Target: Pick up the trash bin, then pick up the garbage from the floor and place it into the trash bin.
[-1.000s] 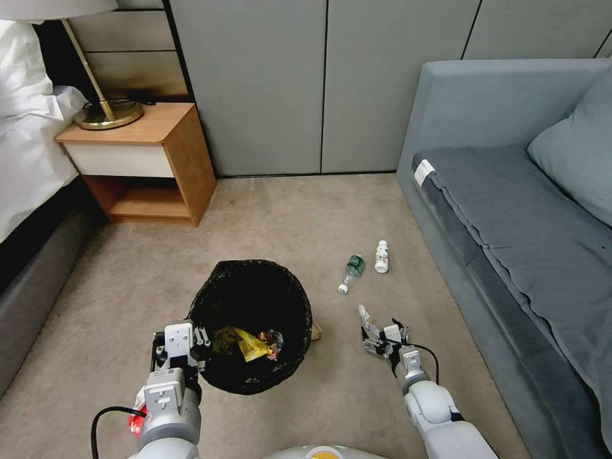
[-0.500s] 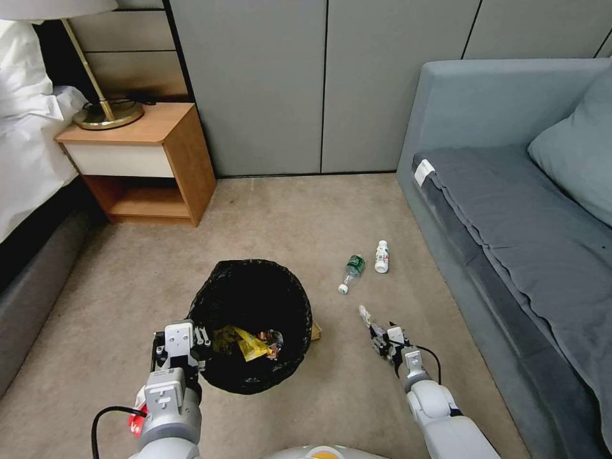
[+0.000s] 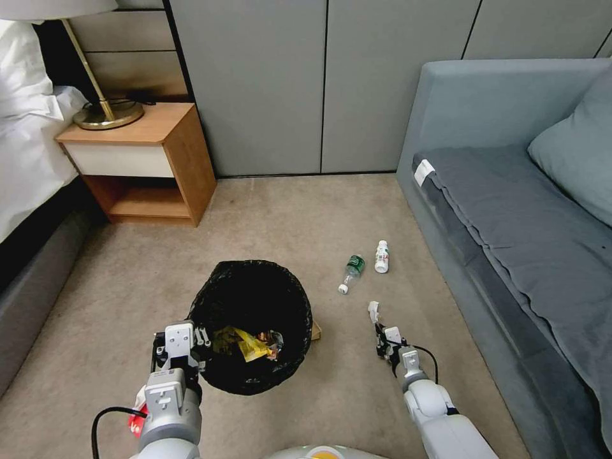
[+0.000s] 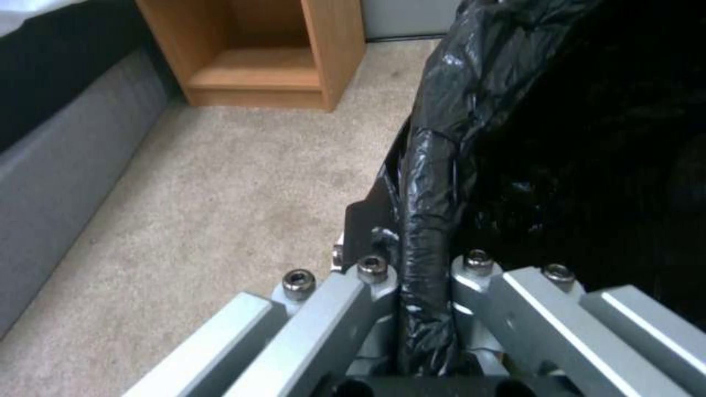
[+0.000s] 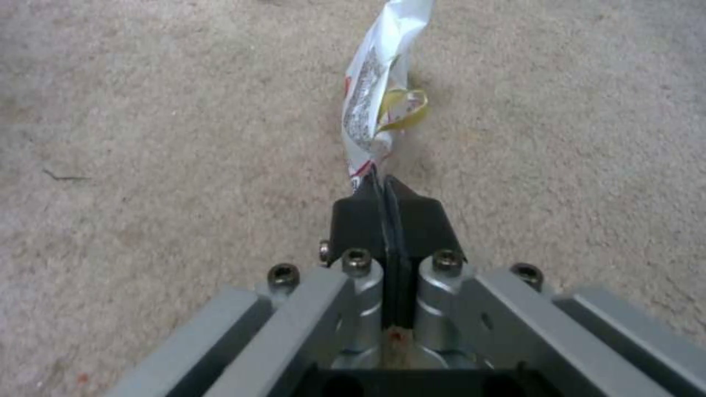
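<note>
Black-padded right gripper (image 5: 384, 184) clamping a crumpled white printed wrapper (image 5: 379, 94) over beige carpet (image 3: 287, 217), left gripper (image 4: 423, 264) pinching the black-bagged round trash bin (image 3: 252, 322) rim, two plastic bottles (image 3: 352, 272) lying nearby.

One trash bin (image 3: 252, 325), two bottles (image 3: 352, 270) (image 3: 381, 256) — two pincers (image 3: 185, 341) (image 3: 380, 331), one packet (image 3: 373, 312)

The right pincer (image 3: 378, 329), wide open a second ago, now pinches the white wrapper (image 3: 373, 312) and tilts it upright.
</note>
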